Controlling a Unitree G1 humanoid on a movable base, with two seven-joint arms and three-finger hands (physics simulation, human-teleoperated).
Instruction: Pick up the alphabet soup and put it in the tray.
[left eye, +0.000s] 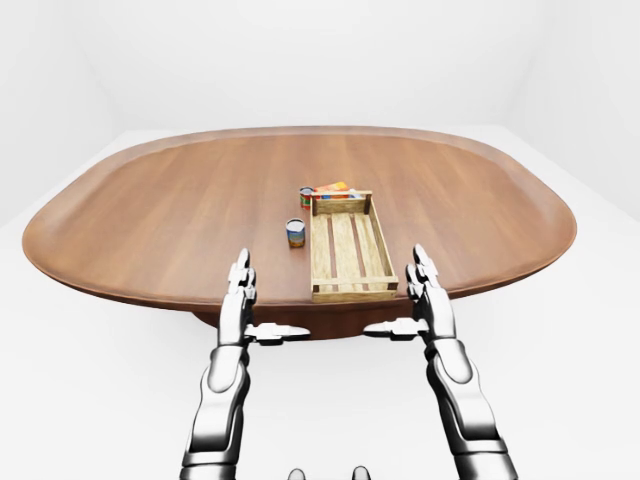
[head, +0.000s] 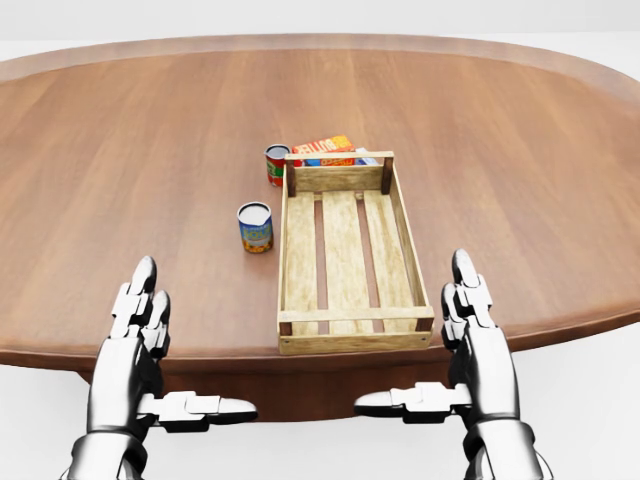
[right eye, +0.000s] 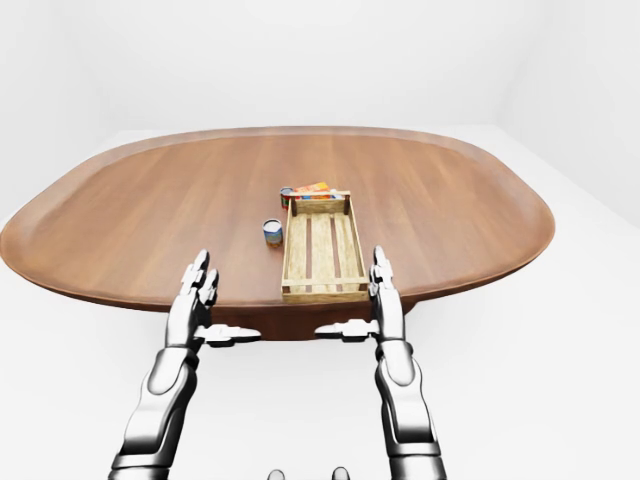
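Note:
A blue-and-yellow labelled can, which I take for the alphabet soup (head: 256, 228), stands upright on the table just left of the wooden slatted tray (head: 294, 262). The tray holds nothing. My left hand (head: 185, 345) hovers open at the table's near edge, below and left of the can. On the other side my right hand (head: 420, 340) is open too, at the tray's lower right corner. Both hands have their fingers stretched out and thumbs pointing inward, and neither touches anything.
A red can (head: 276, 165) stands at the tray's top left corner. An orange box (head: 325, 147) lies just above the tray's top wall. The oval wooden table (head: 120, 150) stretches wide to either side, with a white floor around it.

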